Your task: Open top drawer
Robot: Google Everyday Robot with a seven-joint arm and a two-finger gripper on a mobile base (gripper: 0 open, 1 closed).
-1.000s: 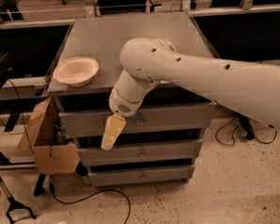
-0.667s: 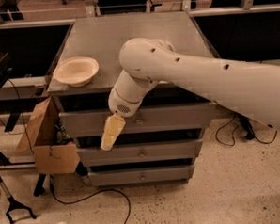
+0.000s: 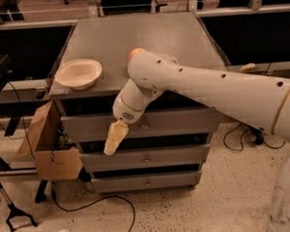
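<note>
The top drawer (image 3: 179,122) is the uppermost of three grey drawers in a grey metal cabinet, with a small round knob (image 3: 144,126) at its middle. Its front stands level with the fronts of the drawers below. My gripper (image 3: 114,138), tan and pointing down-left, hangs in front of the left part of that drawer's front, left of the knob. Its tip reaches the dark gap above the middle drawer (image 3: 147,158). My white arm (image 3: 207,90) crosses in from the right above the cabinet's front edge.
A cream bowl (image 3: 78,73) sits on the cabinet top (image 3: 146,37) at front left. An orange object (image 3: 136,53) peeks out behind my arm. The bottom drawer (image 3: 147,181) is lowest. An open cardboard box (image 3: 51,147) stands left of the cabinet. Cables (image 3: 105,203) lie on the floor.
</note>
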